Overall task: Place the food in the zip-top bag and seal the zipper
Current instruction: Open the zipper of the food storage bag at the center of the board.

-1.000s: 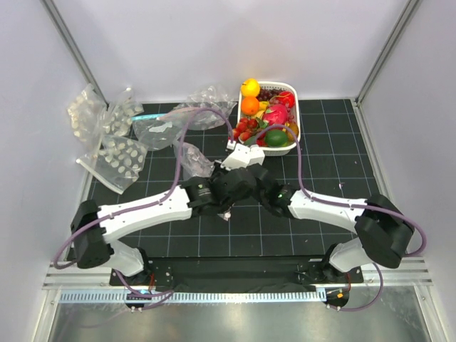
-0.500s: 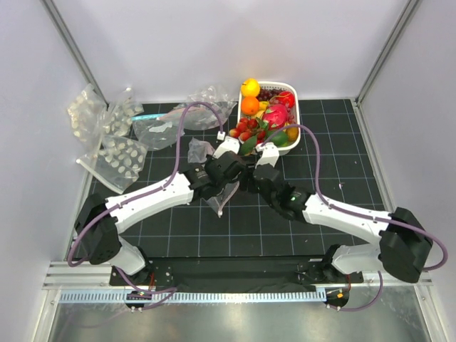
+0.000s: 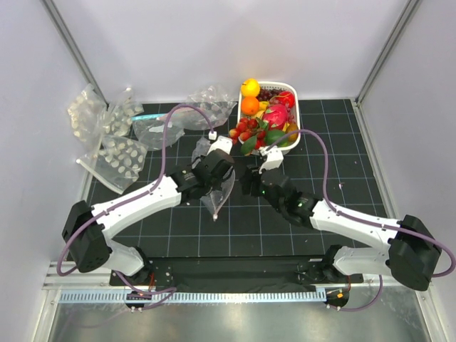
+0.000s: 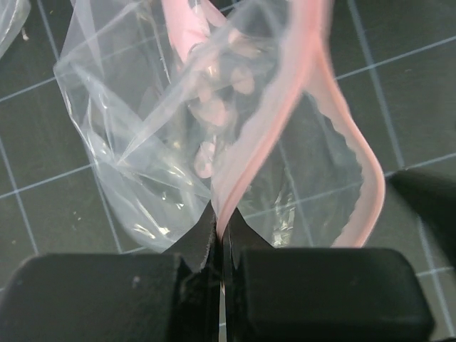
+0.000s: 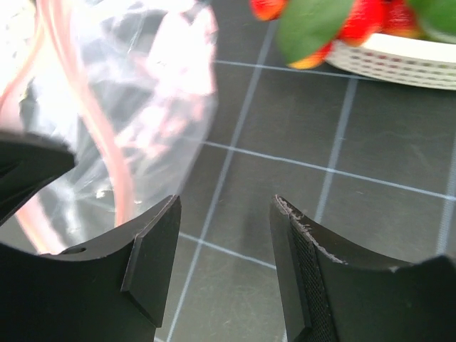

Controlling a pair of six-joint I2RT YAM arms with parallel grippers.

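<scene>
— Log the bench, big things first.

— Black gridded mat (image 3: 342, 164). White basket (image 3: 297, 117) at the far side, right of centre. Heap of spare bags (image 3: 114, 153) far left, reaching across to the basket.

— The zip-top bag?

— Mid-mat, in front of the basket and apart from it. The zip-top bag (image 3: 219, 194) is crumpled and held by my left gripper (image 4: 219, 239). Its mouth gapes: one side of the rim runs straight, the other bows out to the right.

— And the food?

— In the basket. Strawberries (image 3: 244, 131) spill over its near left rim, dragon fruit (image 3: 276, 114) sits behind them, and a green leaf (image 3: 251, 144) lies at the near edge.

— Fingers?

— The left pair is pinched tight on the zipper (image 4: 246, 153), with the pink strip running up from between them. My right gripper (image 5: 224, 214) is part open, just beside the bag on its right. Bare mat shows between its fingers.
</scene>
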